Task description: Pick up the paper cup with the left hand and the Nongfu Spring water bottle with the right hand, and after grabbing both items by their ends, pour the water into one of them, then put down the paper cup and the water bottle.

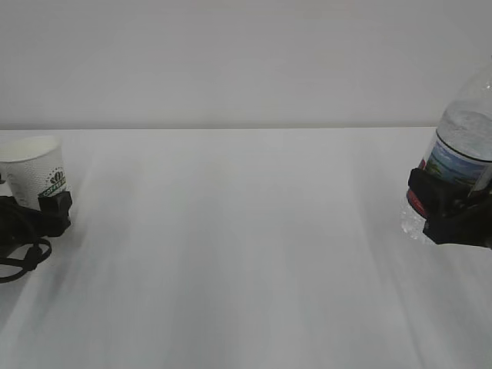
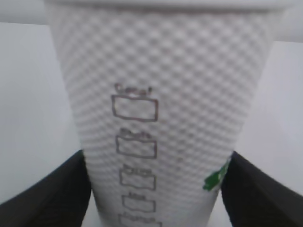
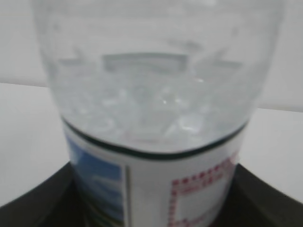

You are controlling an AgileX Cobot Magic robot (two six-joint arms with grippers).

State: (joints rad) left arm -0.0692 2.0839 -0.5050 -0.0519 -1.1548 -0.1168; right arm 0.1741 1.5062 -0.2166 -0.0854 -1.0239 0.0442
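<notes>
Count: one paper cup (image 1: 34,171), one Nongfu Spring water bottle (image 1: 455,165), two claws.
Left hand (image 1: 48,212): jaws stood against both sides of the cup's lower part, cup upright between them.
Right hand (image 1: 446,204): jaws pressed on the bottle's labelled band, bottle between them, tilted.
Cup writing: green logo and printed boxes, unreadable.
Bottle label: red-and-white, landscape; text too blurred.
Water (image 3: 156,118): visible above the label.
Table (image 1: 246,254): white.

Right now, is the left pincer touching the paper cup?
Touching. In the left wrist view the left pincer's two black fingers press against both sides of the paper cup, with no gap showing.
</notes>
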